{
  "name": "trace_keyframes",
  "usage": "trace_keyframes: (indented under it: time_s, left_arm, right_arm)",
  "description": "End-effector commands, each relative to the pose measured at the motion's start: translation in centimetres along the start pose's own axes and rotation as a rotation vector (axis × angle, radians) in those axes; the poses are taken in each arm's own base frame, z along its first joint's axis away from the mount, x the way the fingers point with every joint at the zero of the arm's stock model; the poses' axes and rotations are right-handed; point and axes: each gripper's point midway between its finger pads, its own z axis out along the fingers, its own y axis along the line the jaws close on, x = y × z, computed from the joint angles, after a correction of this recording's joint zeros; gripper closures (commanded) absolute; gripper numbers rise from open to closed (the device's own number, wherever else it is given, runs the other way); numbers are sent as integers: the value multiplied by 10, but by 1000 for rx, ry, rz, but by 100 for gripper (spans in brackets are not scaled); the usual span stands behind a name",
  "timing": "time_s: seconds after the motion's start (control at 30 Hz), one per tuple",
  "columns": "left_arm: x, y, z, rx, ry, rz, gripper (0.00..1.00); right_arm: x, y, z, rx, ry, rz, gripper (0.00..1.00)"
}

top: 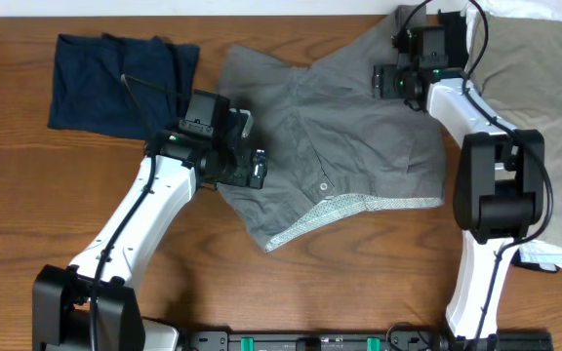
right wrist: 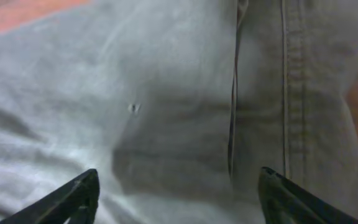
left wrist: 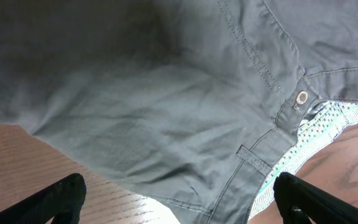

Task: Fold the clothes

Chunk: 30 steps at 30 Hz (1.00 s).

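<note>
Looking at grey shorts (top: pixel 340 146) mid-table (top: pixel 359 292), crumpled, waistband (top: pixel 349 207) and button (left wrist: pixel 301 97) toward the front edge. Soft, light, floppy cloth; probably sags when lifted and slides easily on wood. Best to pinch at the stiffer waistband or hem corners, not mid-panel. Left gripper (left wrist: pixel 179 202) wide open, holding nothing, raised over the shorts' left edge. Right gripper (right wrist: pixel 176 193) also spread, empty, over the far side by a seam. Navy garment (top: pixel 105 83) off to the left. Khaki garment (top: pixel 535 58) just right, with a narrow gap between; may snag there.
</note>
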Motion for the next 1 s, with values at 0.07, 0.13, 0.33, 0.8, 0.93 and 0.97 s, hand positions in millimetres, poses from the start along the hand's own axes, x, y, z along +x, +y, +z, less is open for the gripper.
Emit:
trace_keyframes:
  time_s: [0.07,0.13,0.33,0.8,0.93,0.97]
  left_arm:
    - [-3,2,1,-13,0,-3,3]
    - [-3,1,1,-12,-2,-3,3]
    - [-5,1,1,-12,-8,-2,3]
    - [-10,4,1,-27,-31,3,3]
    - [-10,4,1,-27,-31,3,3]
    - [-10,4,1,-27,-31,3,3]
  right_arm:
    - [11,-8,19,4,10,-6,35]
    - [16,-9,26,4,15,-5,40]
    - [23,-10,35,4,27,3,74]
    - [-99,81,-28,-198,-374,-74,99]
    - [-134,120,-48,-200,-569,-64,99]
    - [-142,127,-53,-173,-623,-49,99]
